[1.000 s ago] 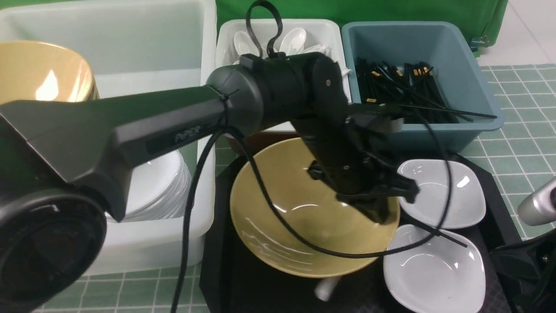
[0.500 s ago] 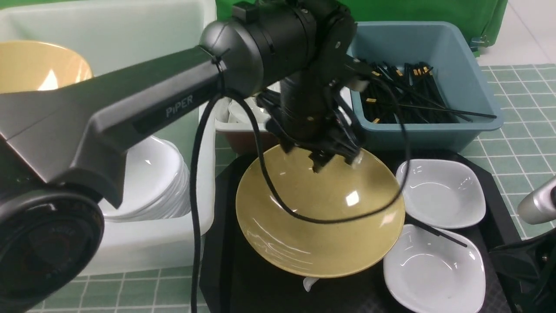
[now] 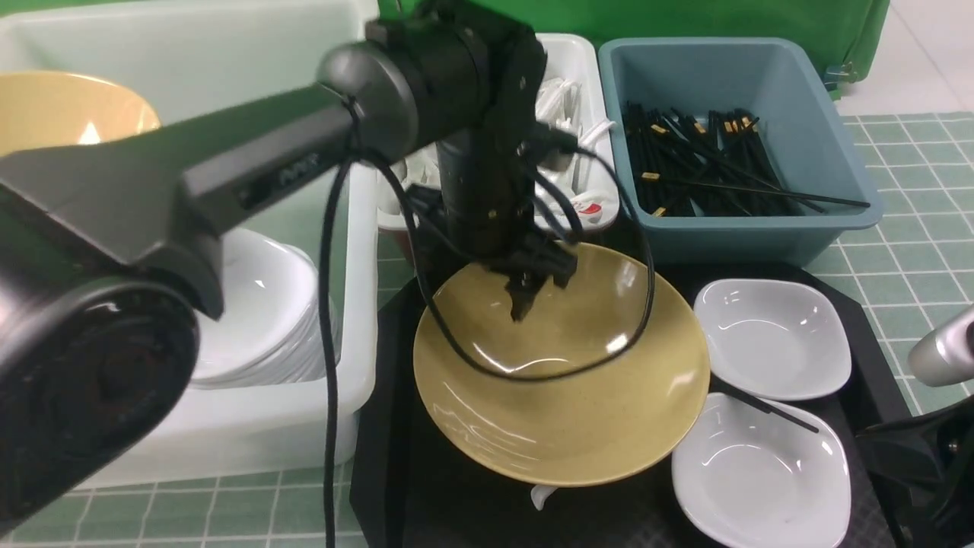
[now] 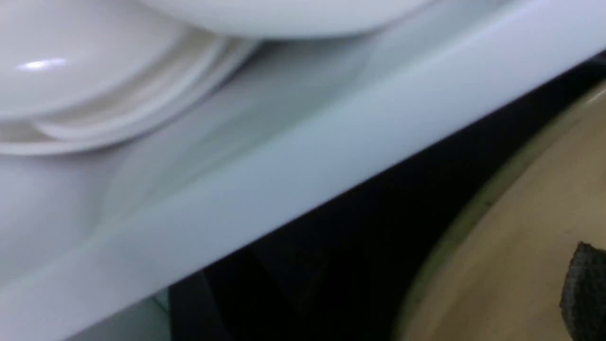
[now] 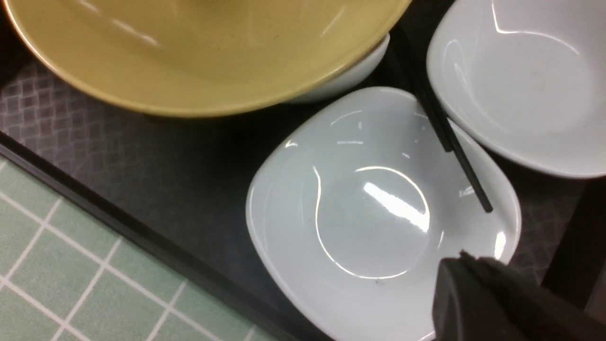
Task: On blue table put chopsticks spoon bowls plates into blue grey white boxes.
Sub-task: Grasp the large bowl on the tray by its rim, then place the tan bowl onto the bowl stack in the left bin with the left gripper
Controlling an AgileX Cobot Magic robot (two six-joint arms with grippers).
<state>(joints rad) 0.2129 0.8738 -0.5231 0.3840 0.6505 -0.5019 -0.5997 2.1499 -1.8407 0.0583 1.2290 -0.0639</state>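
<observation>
Left jaws [image 3: 536, 285] look spread, empty, above far half of tan bowl [image 3: 563, 396], frame centre. A second ago they were low at its right rim with bowl tipped. Now bowl lies flatter on black tray [image 3: 396, 495]: released, not boxed, regrasp likely.

Right jaws [image 5: 454, 272] pressed together, empty, over near plate [image 5: 360, 208].

Count:
- bowls many, one on tray, a stack in large white box [image 3: 364, 320]
- loose plates two
- stack [image 3: 259, 312] uncountable
- loose chopsticks two
- boxes three

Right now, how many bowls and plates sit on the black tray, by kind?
Tan bowl: 1
White plates: 2, the far one and the near one
Total: 3
</observation>
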